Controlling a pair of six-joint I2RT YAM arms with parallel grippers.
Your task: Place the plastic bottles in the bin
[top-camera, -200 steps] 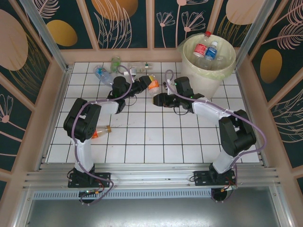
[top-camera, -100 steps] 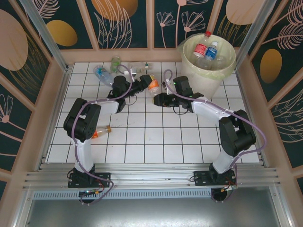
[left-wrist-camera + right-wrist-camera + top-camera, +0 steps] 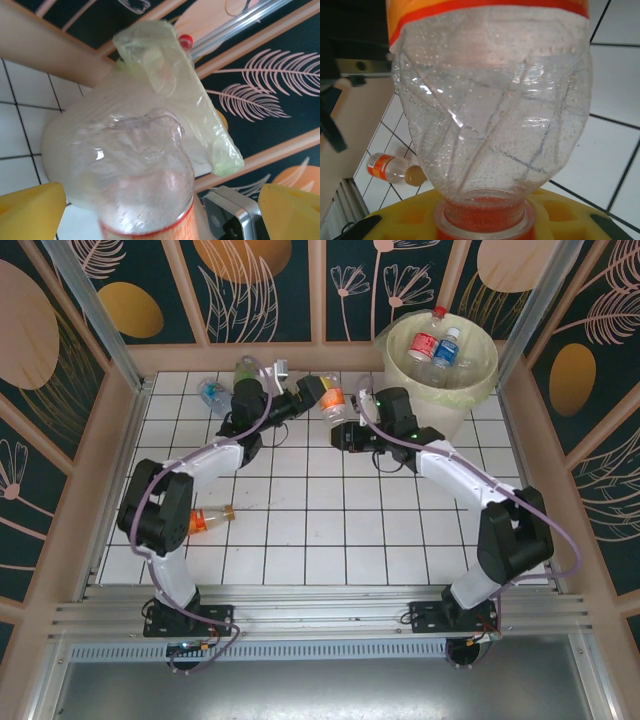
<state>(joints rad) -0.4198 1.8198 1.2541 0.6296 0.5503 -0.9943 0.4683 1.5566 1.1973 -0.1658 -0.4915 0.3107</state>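
— Where do we have the bottle [image 3: 331, 400]?

— Upper middle of the overhead view, between our two claws, a little left of the bin [image 3: 440, 405].

— Who holds it?

— Our right claw [image 3: 338, 423] pinches its neck; the wrist view shows the neck seated between the yellow pads. Our left claw [image 3: 315, 392] stands spread wide, fingers [image 3: 30, 210] either side of the bottle's base, apparently clear of it.

— Why that arrangement?

— We judge it a handover: the right arm sits nearer the bin.

— And the arms?

— Both stretch far forward, wrists angled towards each other. Another bottle [image 3: 205, 520] lies lower left, waiting.
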